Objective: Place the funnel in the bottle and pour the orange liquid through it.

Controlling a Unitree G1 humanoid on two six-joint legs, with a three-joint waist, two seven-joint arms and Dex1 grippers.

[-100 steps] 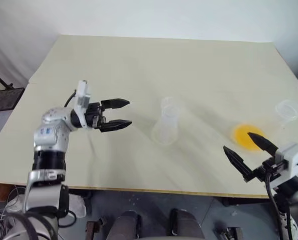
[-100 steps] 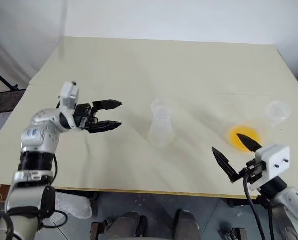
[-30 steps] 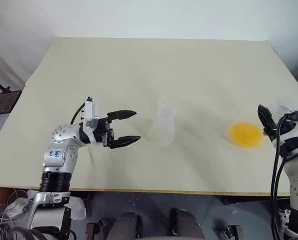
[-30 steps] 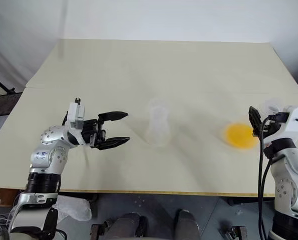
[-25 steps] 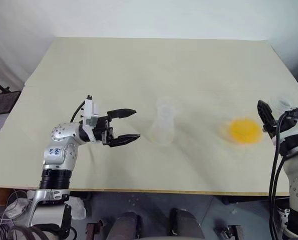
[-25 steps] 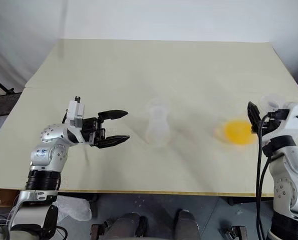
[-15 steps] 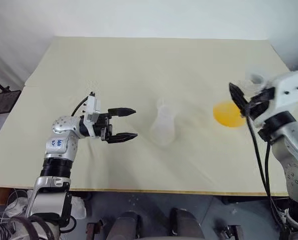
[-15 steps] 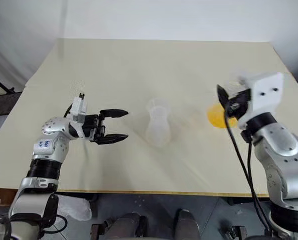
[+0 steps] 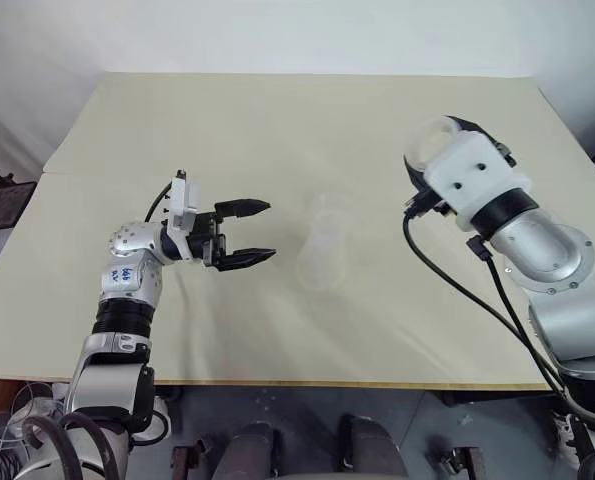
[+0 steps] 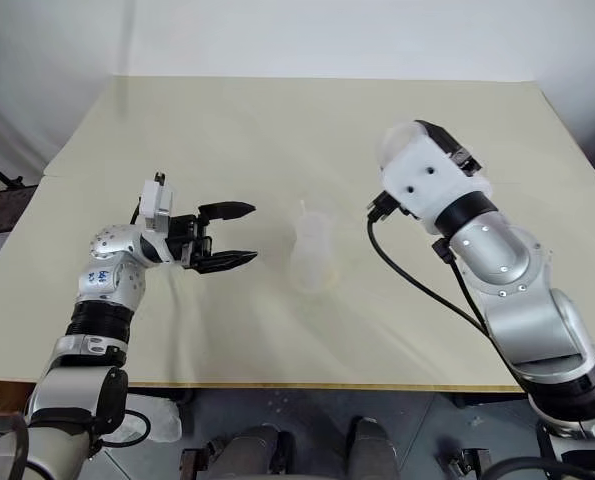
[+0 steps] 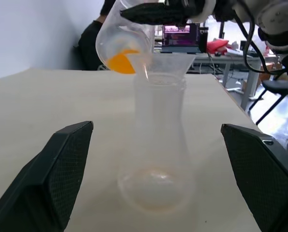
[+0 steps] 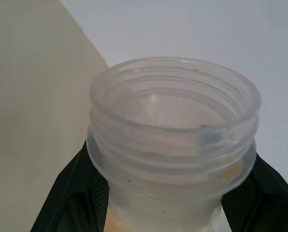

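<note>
A: Where does the funnel (image 11: 159,62) sit?
B: In the neck of the upright bottle (image 11: 155,145) at mid-frame on the table (image 9: 277,130).
A: And the orange liquid (image 11: 119,62)?
B: In a clear jar (image 12: 173,140) clamped by the right gripper (image 11: 153,13), tilted, mouth still away from the funnel's rim. Left gripper (image 9: 249,233), jaws apart, waits left of the bottle.

one table (image 9: 277,120). one funnel (image 11: 159,62), seated in a clear flask (image 11: 156,145). one bottle (image 11: 119,41) holding orange liquid (image 11: 120,62). two grippers: left gripper (image 9: 260,232), right gripper (image 11: 153,12). possibly one person (image 11: 93,41) behind, unclear.
</note>
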